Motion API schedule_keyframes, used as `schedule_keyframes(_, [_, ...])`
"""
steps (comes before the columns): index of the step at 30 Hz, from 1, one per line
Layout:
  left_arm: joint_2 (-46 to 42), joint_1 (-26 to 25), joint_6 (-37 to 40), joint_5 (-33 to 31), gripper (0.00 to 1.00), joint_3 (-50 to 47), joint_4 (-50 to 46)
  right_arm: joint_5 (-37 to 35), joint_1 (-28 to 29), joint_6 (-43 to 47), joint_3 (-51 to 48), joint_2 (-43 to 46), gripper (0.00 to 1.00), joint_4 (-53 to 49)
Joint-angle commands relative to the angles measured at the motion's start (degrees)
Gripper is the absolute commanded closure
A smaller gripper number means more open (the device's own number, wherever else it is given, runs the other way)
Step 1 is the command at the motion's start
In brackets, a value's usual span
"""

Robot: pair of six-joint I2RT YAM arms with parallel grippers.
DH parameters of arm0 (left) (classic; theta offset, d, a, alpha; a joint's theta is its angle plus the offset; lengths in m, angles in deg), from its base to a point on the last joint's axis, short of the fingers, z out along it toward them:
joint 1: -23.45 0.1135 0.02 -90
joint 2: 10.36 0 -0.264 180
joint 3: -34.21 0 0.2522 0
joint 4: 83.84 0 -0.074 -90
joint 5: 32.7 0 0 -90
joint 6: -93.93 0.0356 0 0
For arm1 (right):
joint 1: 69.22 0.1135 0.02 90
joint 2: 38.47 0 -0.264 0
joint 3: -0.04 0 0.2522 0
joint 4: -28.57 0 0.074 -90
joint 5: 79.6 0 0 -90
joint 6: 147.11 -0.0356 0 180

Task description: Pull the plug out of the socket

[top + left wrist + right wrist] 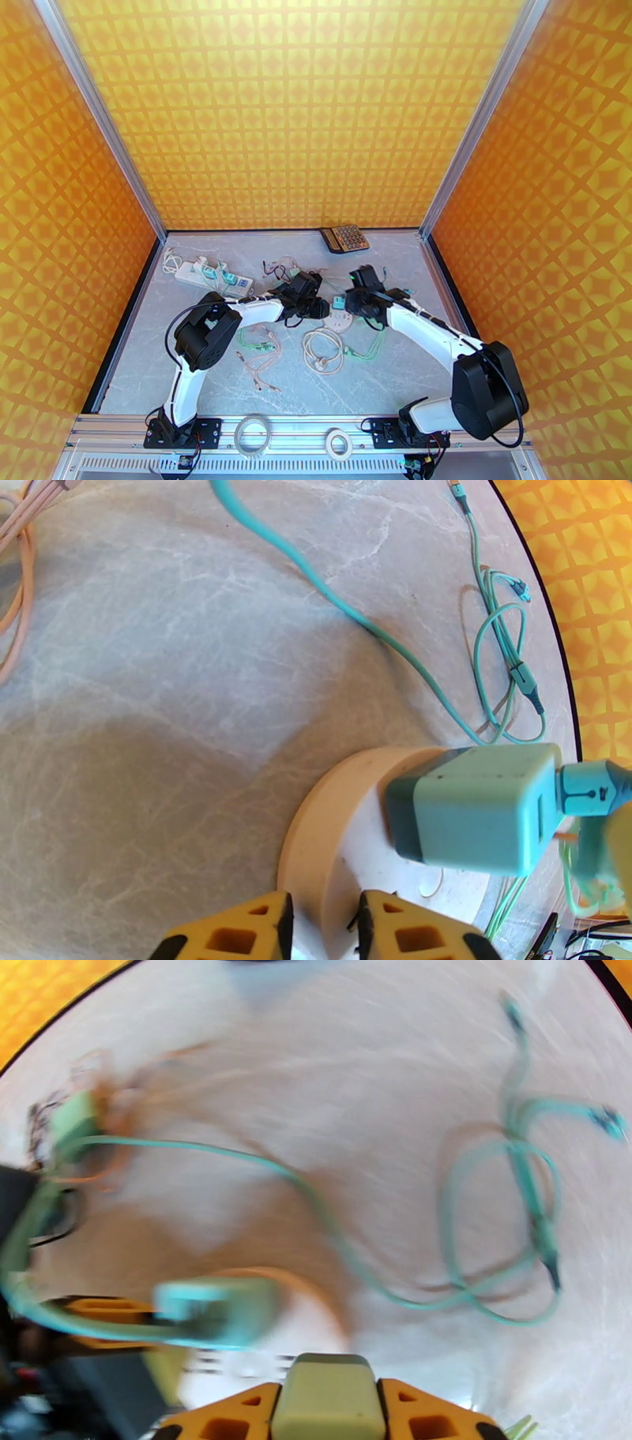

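Overhead: the boxy teal plastic plug (338,302) sits in the round cream socket disc (340,320). Left wrist: the left end effector (321,910) nips the disc's rim, its fingers narrowly apart. Right wrist: the right end effector (326,1393) clamps a blurred olive block (324,1410). The plug seems light, rigid and slick; grip its flat sides.

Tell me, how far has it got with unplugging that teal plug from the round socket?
Done: the left end effector clamps the rim of the round socket, steadying it. In hand: the right end effector grips a grey-green block beside the socket; the blurred view doesn't show what it is. Left: the teal plug looks seated on the socket, so the pull itself remains.
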Motion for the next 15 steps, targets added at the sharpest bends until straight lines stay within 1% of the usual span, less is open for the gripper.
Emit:
schedule_keyframes(1, [1.0, -0.1, 1.8, -1.8, 0.69, -0.6, -11.6, 3.8, -3.1, -2.1, -4.9, 3.5, 0.68, 4.8])
schedule_keyframes(2, [0.5, -0.1, 2.1, -1.8, 0.67, 0.0, -12.0, 4.9, -4.4, -2.7, -6.7, 4.4, 0.67, 6.3])
schedule_keyframes(6, [-2.2, -0.1, 3.2, -1.8, 0.54, 1.7, -13.2, 9.0, -9.9, -4.7, -12.8, 6.8, 0.67, 10.6])
schedule_keyframes(7, [-2.9, -0.1, 3.4, -1.8, 0.49, 1.9, -13.4, 9.6, -10.9, -5.0, -13.8, 7.4, 0.67, 11.4])
schedule_keyframes(9, [-4.4, -0.2, 4.2, -1.8, 0.35, 2.5, -13.4, 11.3, -13.1, -5.3, -16.0, 8.4, 0.66, 13.1])
schedule_keyframes(10, [-4.8, -0.2, 4.5, -1.8, 0.31, 2.6, -13.3, 11.7, -14.0, -5.5, -16.6, 8.8, 0.66, 13.4])
schedule_keyframes(12, [-6.3, -0.2, 5.1, -1.8, 0.26, 2.9, -13.2, 12.9, -16.1, -5.3, -17.7, 9.5, 0.65, 14.1])
schedule_keyframes(15, [-8.3, -0.2, 5.6, -1.8, 0.22, 2.4, -12.6, 15.1, -18.8, -5.1, -19.3, 10.7, 0.64, 15.4])
